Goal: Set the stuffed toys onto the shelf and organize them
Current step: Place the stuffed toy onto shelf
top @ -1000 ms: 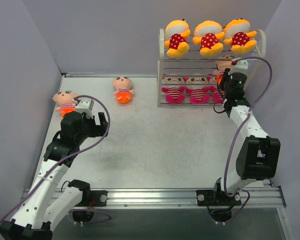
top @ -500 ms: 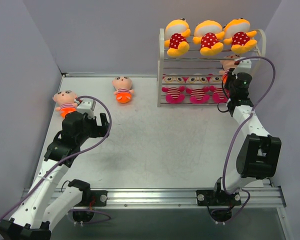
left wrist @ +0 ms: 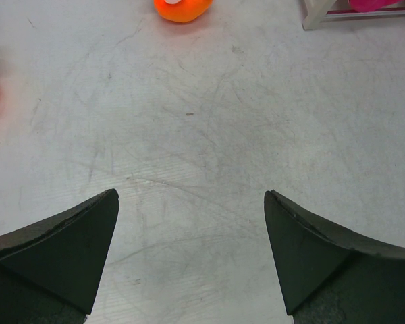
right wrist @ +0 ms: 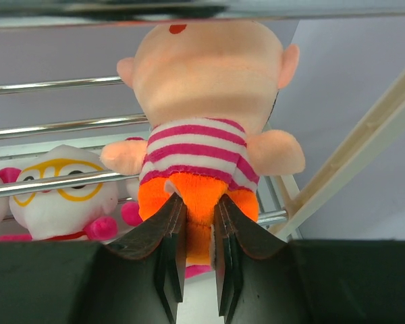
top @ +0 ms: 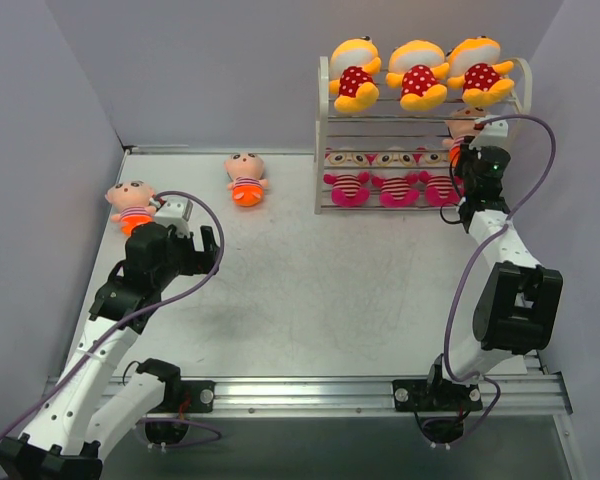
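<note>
The white wire shelf (top: pixel 322 110) stands at the back right. Three yellow polka-dot stuffed toys (top: pixel 417 75) sit on its top tier and three pink-striped ones with glasses (top: pixel 395 178) on the bottom tier. My right gripper (top: pixel 467 143) is shut on the orange bottom of a peach-faced doll (right wrist: pixel 202 101), held upright at the right end of the middle tier, jaws (right wrist: pixel 199 206) pinching it. Two more peach-faced dolls lie on the table, one (top: pixel 245 178) at the back, the other (top: pixel 130 205) by the left wall. My left gripper (left wrist: pixel 191 196) hangs open over bare table.
Grey walls close in the table on the left, back and right. The shelf's steel rods (right wrist: pixel 54 125) and slanted side frame (right wrist: pixel 364 155) run close around the held doll. A glasses doll (right wrist: pixel 61 192) sits just below and left of it.
My right gripper has carried the peach-faced doll slightly right, deeper into the shelf's middle tier. The left arm has not moved.
</note>
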`<state>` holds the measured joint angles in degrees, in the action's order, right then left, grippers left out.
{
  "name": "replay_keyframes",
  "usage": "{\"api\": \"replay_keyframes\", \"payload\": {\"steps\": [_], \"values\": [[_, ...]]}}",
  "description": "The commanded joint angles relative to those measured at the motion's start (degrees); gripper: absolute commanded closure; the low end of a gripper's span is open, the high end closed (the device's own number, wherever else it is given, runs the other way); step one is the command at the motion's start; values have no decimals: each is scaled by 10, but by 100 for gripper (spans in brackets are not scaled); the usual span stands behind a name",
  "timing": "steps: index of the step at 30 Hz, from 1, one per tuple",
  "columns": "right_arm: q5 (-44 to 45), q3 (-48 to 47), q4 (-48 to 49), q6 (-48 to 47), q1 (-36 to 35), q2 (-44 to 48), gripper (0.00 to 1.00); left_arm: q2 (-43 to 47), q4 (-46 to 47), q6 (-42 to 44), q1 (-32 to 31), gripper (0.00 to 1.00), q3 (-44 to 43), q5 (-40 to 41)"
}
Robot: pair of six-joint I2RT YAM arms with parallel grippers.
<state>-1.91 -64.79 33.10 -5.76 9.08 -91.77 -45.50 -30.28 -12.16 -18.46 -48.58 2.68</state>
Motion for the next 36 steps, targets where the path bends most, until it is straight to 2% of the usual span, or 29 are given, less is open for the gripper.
{"api": "replay_keyframes", "payload": {"steps": [1,6,36], "values": [[-10,-9,36,-8,5,-3,88,-1,3,9,-4,3,-2,5],[-13,-17,35,-13,9,-12,85,-2,4,10,-4,3,-1,5],[-15,-47,35,-40,21,-40,80,-6,4,12,-4,3,-2,6]]}}
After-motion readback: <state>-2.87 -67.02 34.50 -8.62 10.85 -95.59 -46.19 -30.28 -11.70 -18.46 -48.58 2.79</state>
